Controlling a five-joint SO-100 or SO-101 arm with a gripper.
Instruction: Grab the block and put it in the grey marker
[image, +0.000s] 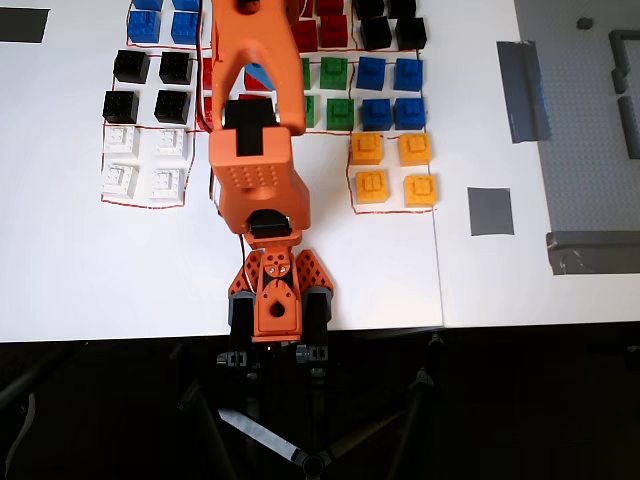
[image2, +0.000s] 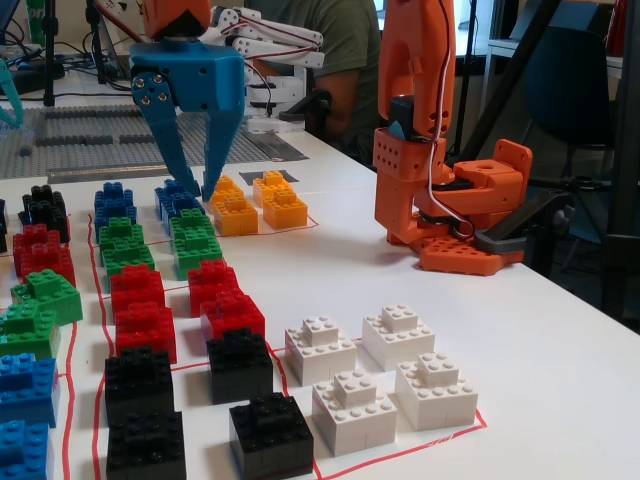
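I reach out over the bricks, my gripper (image2: 192, 165) hanging with jaws spread above the blue bricks (image2: 178, 203), holding nothing.

Orange arm (image: 255, 150) with a blue claw (image2: 195, 185). White counter (image: 80, 260) with thin red outlines (image: 140, 203) around brick groups. Bricks: black (image2: 270, 430), white (image2: 350, 410), red (image2: 135, 290), green (image2: 195, 240), blue (image: 390, 75), yellow-orange (image: 390, 168). Mid-grey tape square (image: 490, 211); longer grey tape strips (image: 520, 90).
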